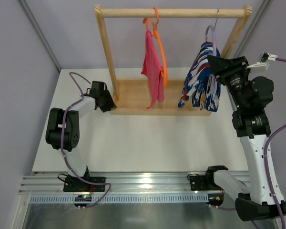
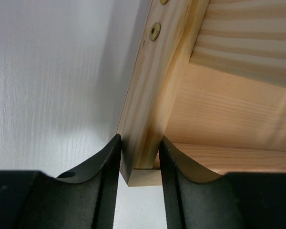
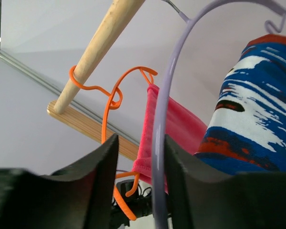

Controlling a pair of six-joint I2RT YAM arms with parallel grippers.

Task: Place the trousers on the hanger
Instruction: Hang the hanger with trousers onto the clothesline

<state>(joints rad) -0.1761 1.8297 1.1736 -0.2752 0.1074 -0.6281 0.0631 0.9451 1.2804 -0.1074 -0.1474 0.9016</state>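
Left fingers (image 2: 107,162) clamp the rack base; the right gripper (image 3: 140,143) stands parted around the lilac hanger (image 3: 162,100).
The left gripper (image 2: 139,143) pinches the wooden side board at its front corner, both pads touching. The hanger's arm passes loose between the right fingers. The printed trousers (image 3: 257,109) drape over that hanger, hung at the rail's (image 3: 97,47) right end, apart from the orange hanger (image 3: 103,126) with pink cloth (image 3: 176,124).

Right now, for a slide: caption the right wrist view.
Right tool straddles the lilac hanger; printed trousers hang at right.
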